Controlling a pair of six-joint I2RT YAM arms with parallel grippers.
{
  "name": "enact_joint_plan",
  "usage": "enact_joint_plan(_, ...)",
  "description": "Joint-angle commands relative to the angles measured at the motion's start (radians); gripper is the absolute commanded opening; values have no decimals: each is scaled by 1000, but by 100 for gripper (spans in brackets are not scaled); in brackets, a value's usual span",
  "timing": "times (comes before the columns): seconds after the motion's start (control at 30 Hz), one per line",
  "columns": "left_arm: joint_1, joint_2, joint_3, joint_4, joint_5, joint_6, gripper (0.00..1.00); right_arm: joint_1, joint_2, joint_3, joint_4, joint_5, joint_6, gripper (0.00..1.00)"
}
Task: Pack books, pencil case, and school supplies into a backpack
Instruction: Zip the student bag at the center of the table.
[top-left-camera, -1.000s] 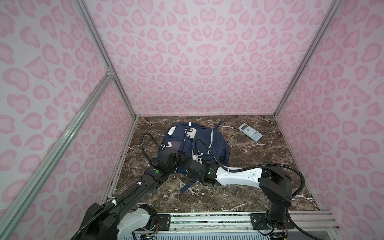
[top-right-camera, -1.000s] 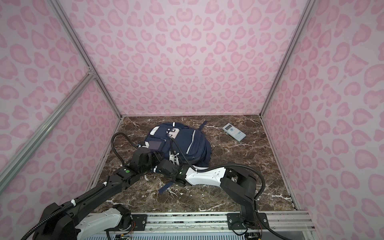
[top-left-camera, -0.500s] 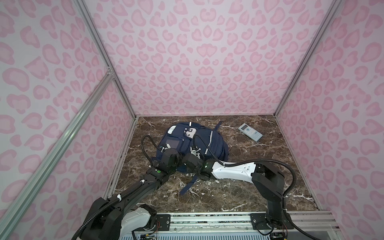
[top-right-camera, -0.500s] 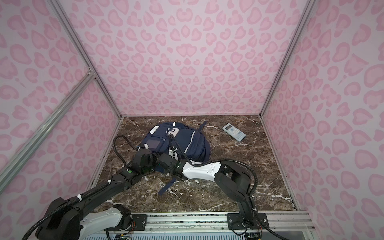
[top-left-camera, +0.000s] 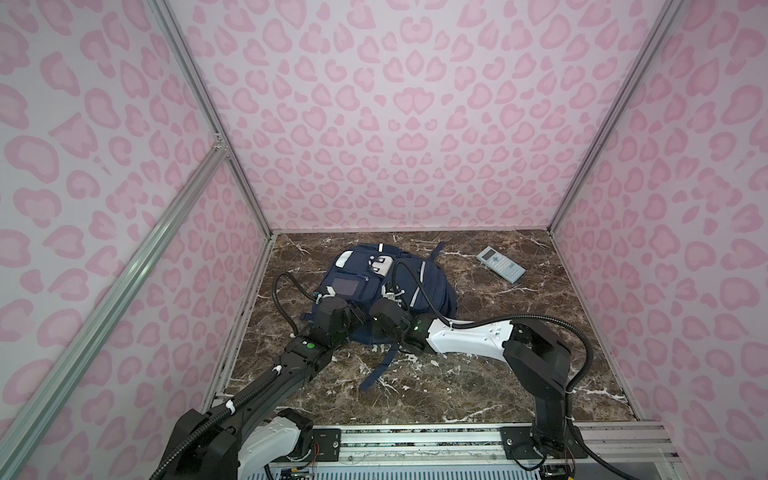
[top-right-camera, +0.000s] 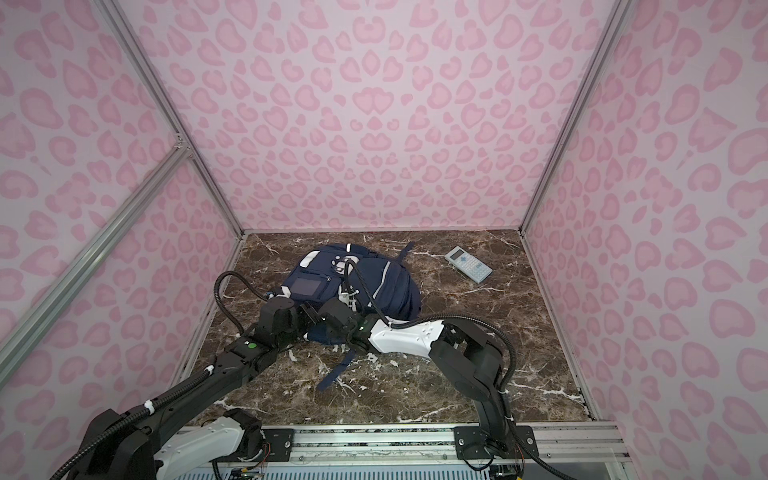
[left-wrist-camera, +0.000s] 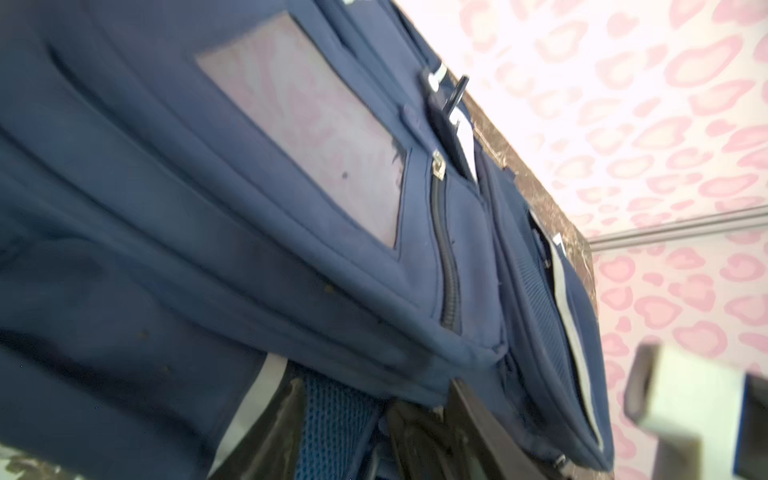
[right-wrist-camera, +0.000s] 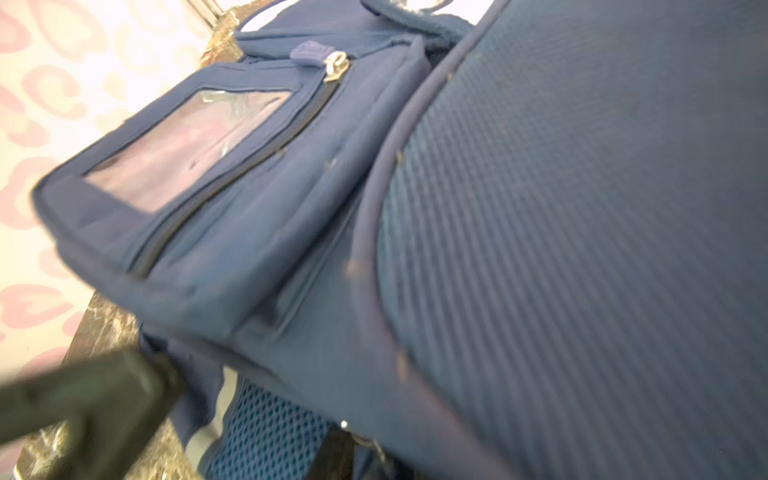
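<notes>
Backpack: lies flat on the marble tabletop, front pockets up, toward the back-left corner of the pink patterned walls.
Calculator: face up on the marble, well apart from the backpack, on the side away from its window pocket, near the back wall.
Window pocket: clear panel on the backpack's front, with a zipper running just beside it.
Loose strap: trails from the backpack's near edge across the marble, away from the bag.
Left gripper: at the backpack's near edge, below the window pocket. Its dark fingers stand apart with blue mesh fabric between them; whether they pinch it cannot be told.
Right gripper: also at the backpack's near edge, just beside the left gripper. Its wrist view is half filled by ribbed navy fabric, so the jaws' state cannot be told.
Blurred dark shape: probably the left gripper, seen against the backpack's near edge.
</notes>
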Motion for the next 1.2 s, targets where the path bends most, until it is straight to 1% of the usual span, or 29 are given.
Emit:
enact_joint_plan(0.0,5,21,-5,45,32,-2,58,-11,11,-3,-2,10,-7,14)
enact_joint_plan(0.07,5,43,-3,59,40,-4,61,1,-22,-33,-5,24,-28,4)
enact_joint_plan(0.1,5,56,2,66,41,-4,64,8,-39,-43,-3,29,-41,0)
enact_joint_plan(0.17,5,94,18,88,54,-7,76,24,-67,-59,5,11,-68,0)
enact_joint_plan(0.2,5,114,28,97,58,-1,79,26,-73,-60,0,-4,-75,0)
enact_joint_plan(0.23,5,140,46,103,65,6,79,31,-78,-61,-3,-17,-79,0)
enact_joint_plan(0.27,5,168,67,96,67,12,76,35,-82,-63,-4,-32,-87,0)
enact_joint_plan(0.3,4,189,85,86,68,27,68,37,-87,-65,-7,-48,-93,0)
enact_joint_plan(0.33,5,210,107,62,65,38,53,42,-95,-71,-18,-51,-94,0)
enact_joint_plan(0.37,7,218,121,42,63,47,32,45,-108,-82,-28,-54,-96,0)
enact_joint_plan(0.4,8,214,120,35,56,53,17,46,-119,-91,-41,-61,-100,0)
enact_joint_plan(0.43,9,205,116,29,49,56,5,46,-134,-102,-80,-51,-97,0)
enact_joint_plan(0.47,11,193,114,19,44,60,3,43,-151,-118,-122,-36,-98,0)
enact_joint_plan(0.57,26,167,114,-7,49,78,3,22,-216,-206,-181,-5,-109,0)
enact_joint_plan(0.73,67,141,109,-20,96,92,3,-57,-366,-438,-176,-13,-97,0)
enact_joint_plan(0.8,72,129,110,-33,98,100,3,-89,-420,-514,-188,5,-98,0)
enact_joint_plan(0.9,82,125,111,-43,96,117,3,-168,-500,-620,-238,66,-111,0)
enact_joint_plan(0.97,104,154,121,-31,119,134,3,-228,-558,-678,-234,45,-154,0)
enact_joint_plan(1.03,121,215,145,7,160,149,3,-212,-592,-688,-214,-3,-188,0)
enact_joint_plan(1.1,124,297,220,22,195,179,3,-128,-595,-646,-216,-22,-173,0)
enact_joint_plan(1.17,125,364,321,-11,208,208,5,-38,-562,-573,-186,-29,-136,0)
